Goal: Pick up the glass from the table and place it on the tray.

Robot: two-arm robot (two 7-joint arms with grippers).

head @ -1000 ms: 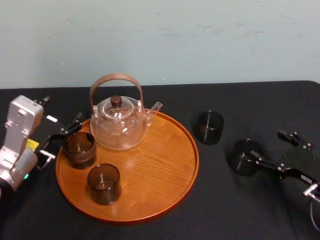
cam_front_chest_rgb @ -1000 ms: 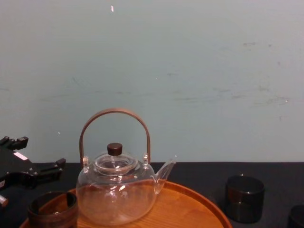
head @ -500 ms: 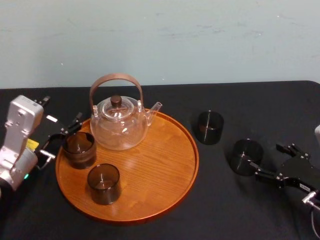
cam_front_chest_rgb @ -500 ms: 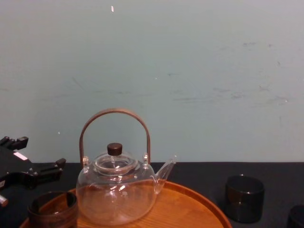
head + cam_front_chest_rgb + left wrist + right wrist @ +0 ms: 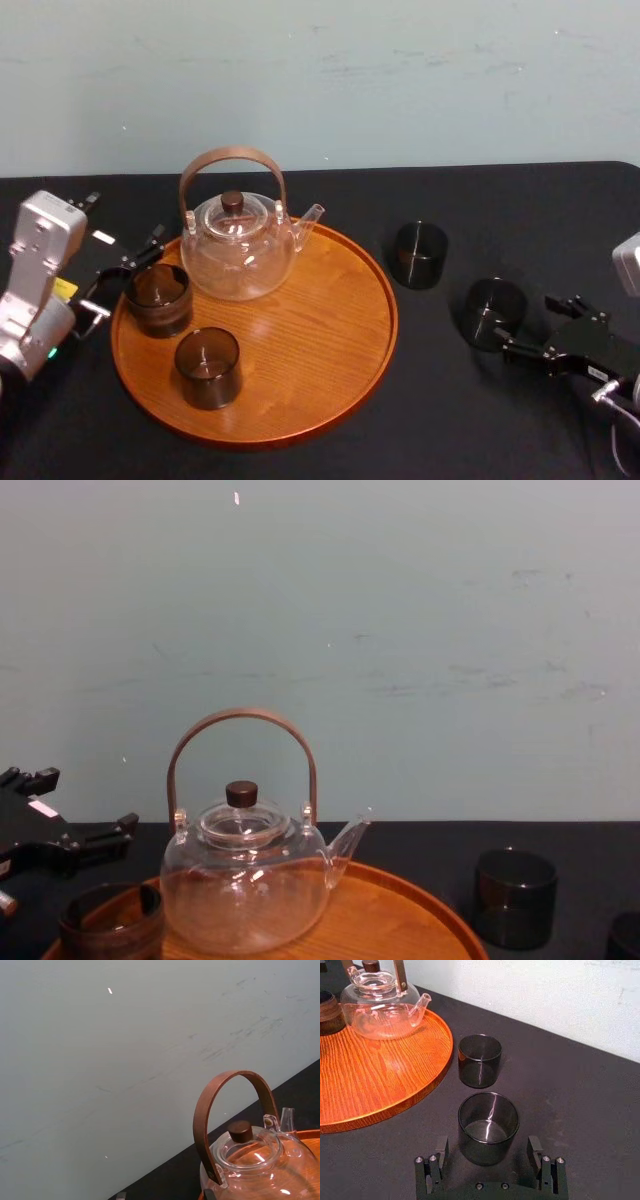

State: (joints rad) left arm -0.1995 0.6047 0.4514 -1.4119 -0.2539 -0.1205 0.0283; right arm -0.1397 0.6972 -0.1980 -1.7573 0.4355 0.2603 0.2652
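A dark smoked glass stands on the black table, right of the round orange-brown tray. My right gripper is open just to the right of it. In the right wrist view the glass sits partly between the fingers, with a gap on each side. My left gripper rests open at the tray's left edge, beside a dark glass standing on the tray.
A clear glass teapot with a brown hoop handle stands at the back of the tray, and another dark glass at its front left. A further dark glass stands on the table between the tray and the right gripper.
My right gripper has moved down beside the glass on the table, which stays in place. The left arm has not moved.
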